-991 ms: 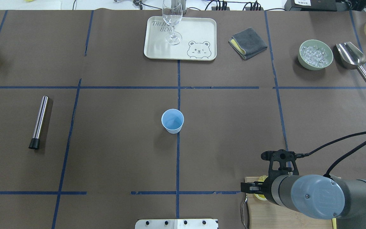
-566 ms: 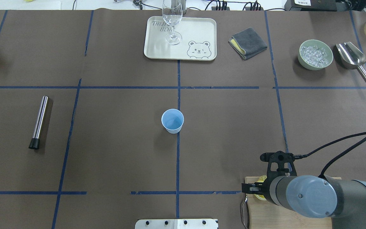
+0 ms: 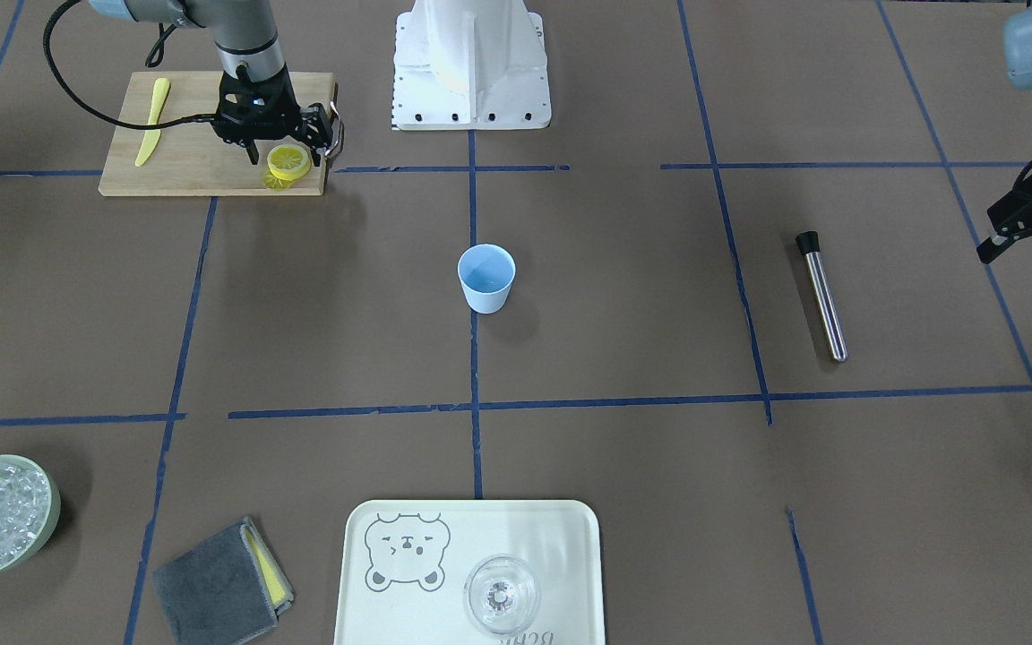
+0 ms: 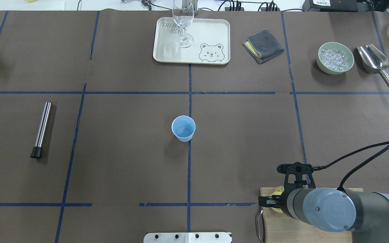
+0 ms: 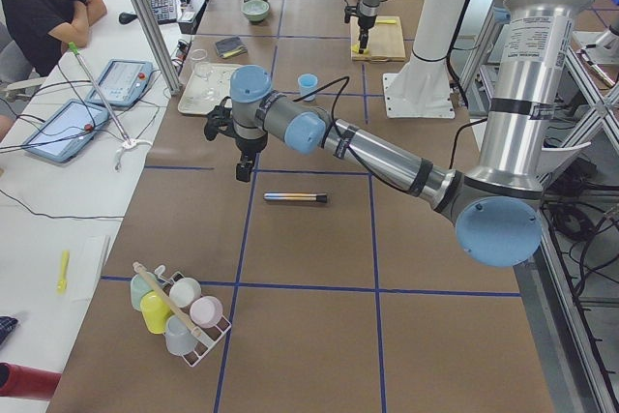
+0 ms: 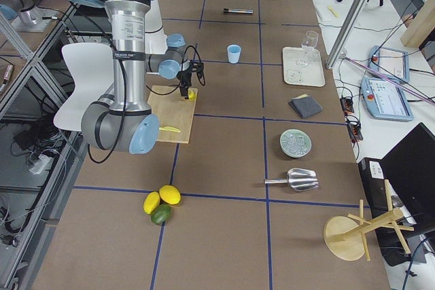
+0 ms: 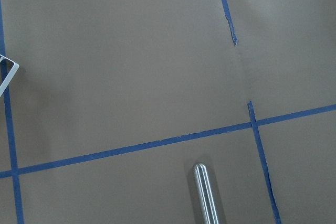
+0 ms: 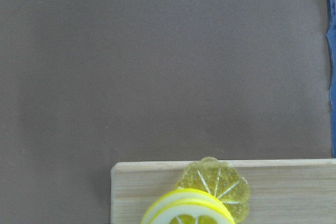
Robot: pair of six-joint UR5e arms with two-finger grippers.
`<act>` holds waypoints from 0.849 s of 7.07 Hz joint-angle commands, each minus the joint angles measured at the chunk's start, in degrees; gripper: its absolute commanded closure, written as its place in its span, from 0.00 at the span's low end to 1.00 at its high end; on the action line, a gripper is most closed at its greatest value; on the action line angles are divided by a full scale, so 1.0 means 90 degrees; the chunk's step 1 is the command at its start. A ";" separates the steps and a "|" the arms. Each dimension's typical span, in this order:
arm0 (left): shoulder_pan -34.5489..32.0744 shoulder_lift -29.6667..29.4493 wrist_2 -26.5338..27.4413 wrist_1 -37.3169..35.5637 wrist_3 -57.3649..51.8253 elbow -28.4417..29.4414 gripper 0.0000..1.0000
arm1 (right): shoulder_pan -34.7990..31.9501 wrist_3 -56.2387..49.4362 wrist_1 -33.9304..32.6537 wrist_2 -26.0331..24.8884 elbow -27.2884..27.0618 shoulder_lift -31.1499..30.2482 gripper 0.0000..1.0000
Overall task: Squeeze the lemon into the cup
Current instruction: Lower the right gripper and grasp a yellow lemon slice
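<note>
The light-blue cup [image 3: 486, 278] [image 4: 183, 128] stands upright in the middle of the table. A yellow lemon slice [image 3: 288, 161] [image 8: 186, 211] rests on the near corner of a wooden cutting board [image 3: 193, 152], with a paler slice [image 8: 215, 182] beside it. My right gripper [image 3: 287, 148] hangs low over that corner, open, one finger on each side of the lemon slice. My left gripper [image 3: 1028, 246] hovers open and empty at the far side of the table, well away from the cup.
A yellow plastic knife [image 3: 151, 121] lies on the board. A steel rod [image 3: 822, 296] lies near the left gripper. Across the table are a tray [image 3: 561, 537] with a clear glass [image 3: 501, 594], a grey cloth [image 3: 220, 591], a bowl of ice [image 3: 48, 524] and a scoop [image 4: 373, 60].
The right arm's elbow has swung slightly and its cable has sagged lower. The gripper has shifted only a little over the board corner. Cup and left arm are unmoved.
</note>
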State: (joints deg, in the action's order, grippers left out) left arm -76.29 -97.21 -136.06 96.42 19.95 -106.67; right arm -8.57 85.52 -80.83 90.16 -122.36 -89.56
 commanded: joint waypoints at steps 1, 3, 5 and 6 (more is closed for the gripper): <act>0.0000 0.0010 0.0001 0.0000 0.0000 0.0006 0.00 | 0.0044 0.0000 -0.0003 -0.0008 0.0011 0.0019 0.00; 0.0000 0.0010 0.0001 0.0000 0.0000 0.0016 0.00 | 0.0044 0.0000 -0.0003 0.0002 0.0070 0.0029 0.00; 0.0000 0.0010 0.0001 0.0000 0.0000 0.0007 0.00 | 0.0053 0.0000 -0.0003 0.0021 0.0070 0.0039 0.11; 0.0000 0.0010 0.0001 0.0000 0.0000 0.0006 0.00 | 0.0044 0.0000 -0.0003 0.0031 0.0060 0.0039 0.23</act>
State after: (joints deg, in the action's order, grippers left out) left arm -76.29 -97.12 -136.06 96.42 19.95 -106.58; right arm -8.13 85.52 -80.86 90.31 -121.76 -89.24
